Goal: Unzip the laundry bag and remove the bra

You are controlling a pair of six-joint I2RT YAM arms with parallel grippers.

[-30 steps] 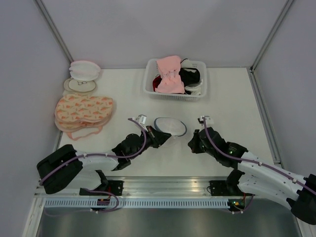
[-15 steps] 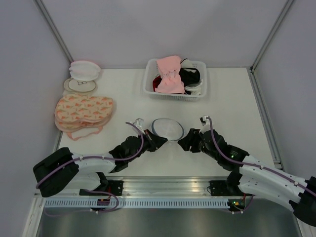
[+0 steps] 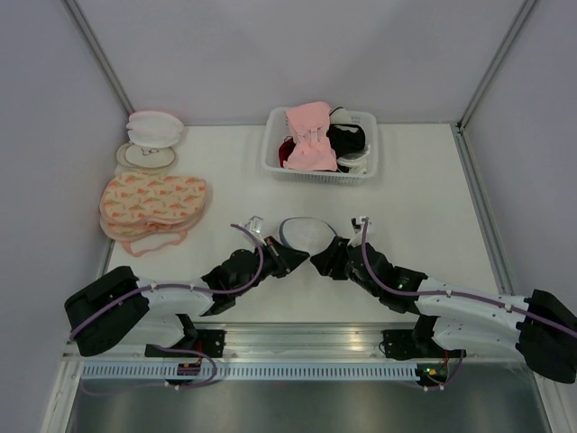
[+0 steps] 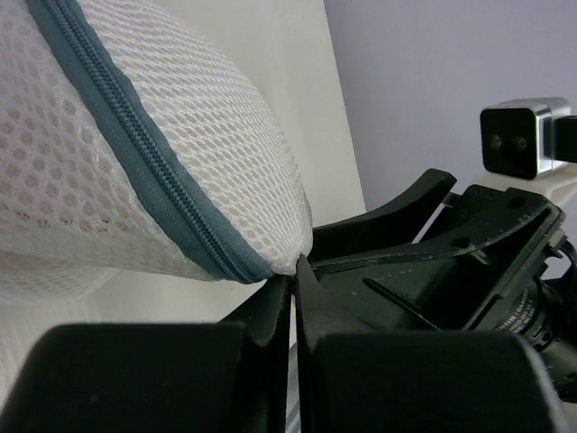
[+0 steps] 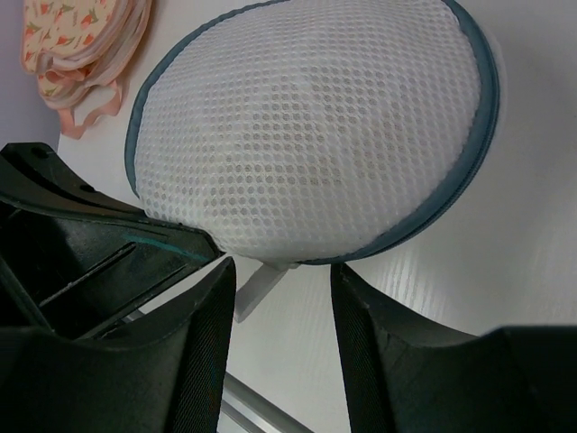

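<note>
A: Where was the laundry bag (image 3: 305, 233)?
B: Mid-frame. Left gripper (image 4: 294, 271) clamped its zipper rim (image 4: 153, 162); right gripper (image 5: 281, 269) gaped around the white tab (image 5: 260, 290).
A: Feel?
B: Probably light, squashy mesh; take the tab.

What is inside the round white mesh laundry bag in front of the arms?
Through the mesh of the laundry bag only a faint tan tint shows. Its zipper is closed where visible, so the shape of whatever lies inside is hidden.
</note>
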